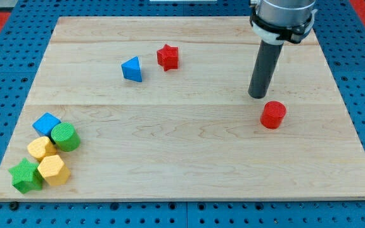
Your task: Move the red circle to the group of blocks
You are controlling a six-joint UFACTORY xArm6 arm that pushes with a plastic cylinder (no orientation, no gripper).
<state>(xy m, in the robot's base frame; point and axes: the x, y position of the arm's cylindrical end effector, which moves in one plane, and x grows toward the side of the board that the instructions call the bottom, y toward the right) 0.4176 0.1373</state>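
The red circle [273, 114] sits on the wooden board at the view's right, about mid-height. My tip [258, 95] stands just above and slightly left of it, close to it but apart. The group of blocks lies at the view's bottom left: a blue cube [46, 124], a green cylinder [64, 137], a yellow block [41, 148], a yellow hexagon [52, 170] and a green star [26, 176], all touching or nearly so.
A blue triangle [132, 69] and a red star [167, 56] lie apart near the view's top centre. The wooden board [182, 158] rests on a blue pegboard surface; its edges bound the work area.
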